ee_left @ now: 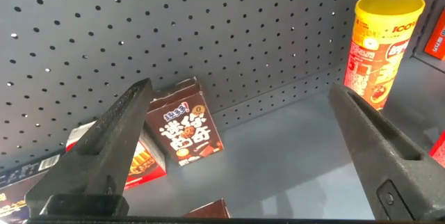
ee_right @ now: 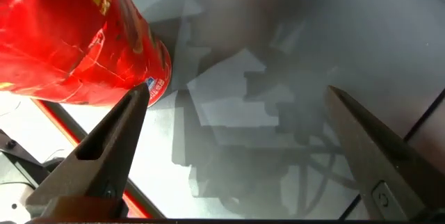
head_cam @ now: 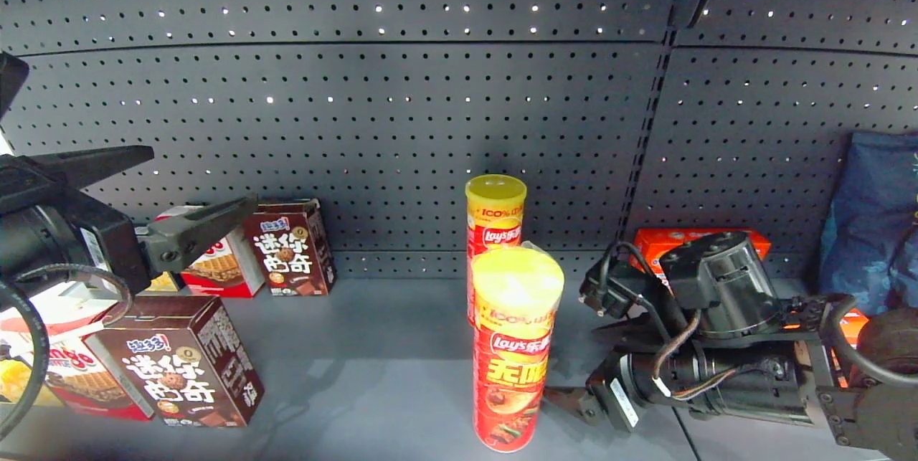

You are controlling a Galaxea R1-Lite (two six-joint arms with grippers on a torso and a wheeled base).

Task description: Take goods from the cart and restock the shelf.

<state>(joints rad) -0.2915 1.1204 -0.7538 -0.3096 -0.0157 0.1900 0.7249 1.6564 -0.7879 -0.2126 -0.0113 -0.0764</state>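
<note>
Front chip can (head_cam: 516,346) stood upright on shelf (head_cam: 373,368), lined up before rear can (head_cam: 495,224) to fill the row | our right gripper (ee_right: 236,92) gaped empty beside its base; we judged it placed | left gripper (ee_left: 240,88) spread empty near cookie boxes (head_cam: 290,249)

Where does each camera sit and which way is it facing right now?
Head view: on the head, looking forward and down at the shelf; left gripper and right gripper show.
Left wrist view: left wrist, facing the pegboard and a brown cookie box; left gripper, open, shows.
Right wrist view: right wrist, facing the shelf beside the front chip can; right gripper, open, shows.
Shared: head and left wrist views both show the brown cookie box.
</note>
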